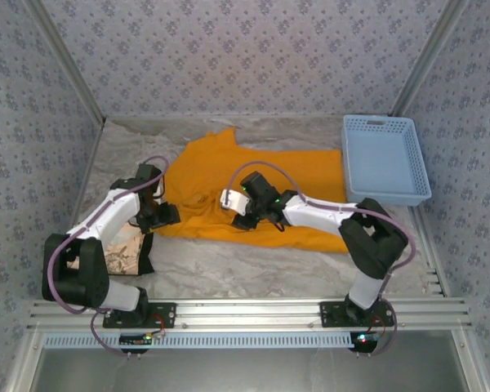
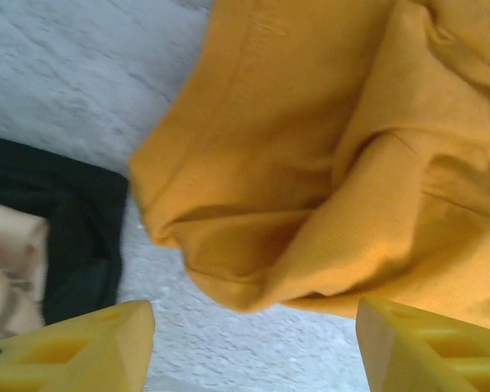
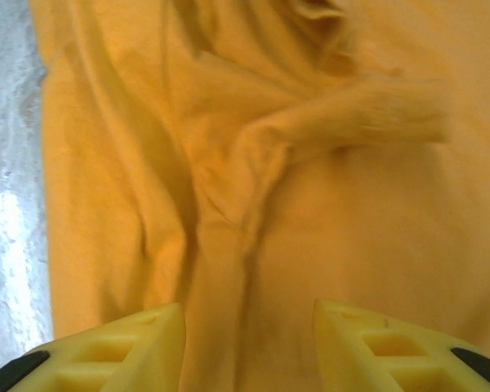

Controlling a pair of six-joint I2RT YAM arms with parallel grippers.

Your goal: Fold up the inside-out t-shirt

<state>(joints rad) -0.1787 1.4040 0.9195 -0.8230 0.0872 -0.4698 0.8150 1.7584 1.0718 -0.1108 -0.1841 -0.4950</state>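
T-shirt (image 1: pixel 310 175) lies rumpled at desk (image 1: pixel 229 273) centre, no fold yet, whole job left; left gripper (image 2: pixel 253 351) and right gripper (image 3: pixel 249 343) jaws open, empty.

Matt, creased cloth t-shirt (image 1: pixel 310 175); plastic basket (image 1: pixel 384 159)

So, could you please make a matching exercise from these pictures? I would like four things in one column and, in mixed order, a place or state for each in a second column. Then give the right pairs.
Things:
1. shirt
2. basket
3. beige cloth
4. right gripper

Place or state:
a. at the near left, with a black edge
b. open, fingers above orange fabric
c. at the far right, blue
d. spread in the middle, wrinkled

Pairs: 1-d, 2-c, 3-a, 4-b
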